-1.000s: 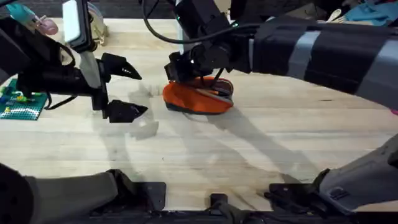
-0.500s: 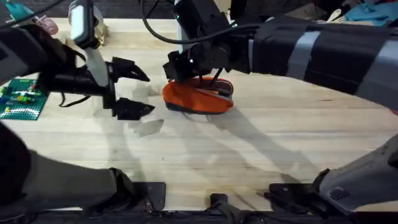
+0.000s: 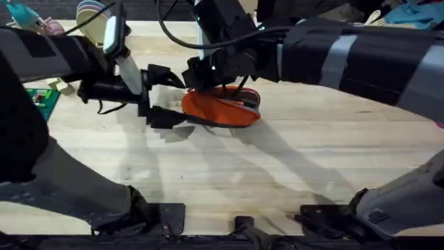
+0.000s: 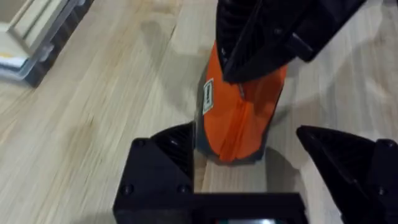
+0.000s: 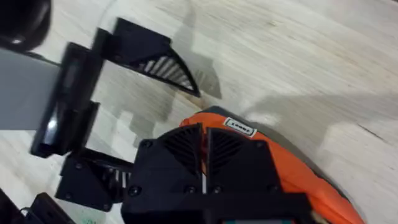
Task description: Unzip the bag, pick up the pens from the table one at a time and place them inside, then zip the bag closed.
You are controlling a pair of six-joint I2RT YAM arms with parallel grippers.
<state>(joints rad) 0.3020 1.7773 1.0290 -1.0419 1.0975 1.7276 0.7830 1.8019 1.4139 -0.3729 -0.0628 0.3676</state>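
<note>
At the far left of the pale plank wooden table [image 3: 291,167], a green studded building-block plate [image 3: 43,101] lies out of the way. Next comes the left gripper [image 3: 168,97], its black fingers spread wide on either side of the near end of the small oblong orange fabric pouch with a dark grey base strip [image 3: 220,107], apparently lined up to pinch that end and brace the pouch. In the left wrist view the pouch [image 4: 239,118] sits between the open fingers, not yet clamped. Over the pouch's left end, the right gripper [image 3: 201,75] presses down with fingers closed together, probably pinching the zipper pull, though the pull itself is hidden. A slim pale greyish pen [image 3: 232,102] seems to lie in the pouch's opening.
</note>
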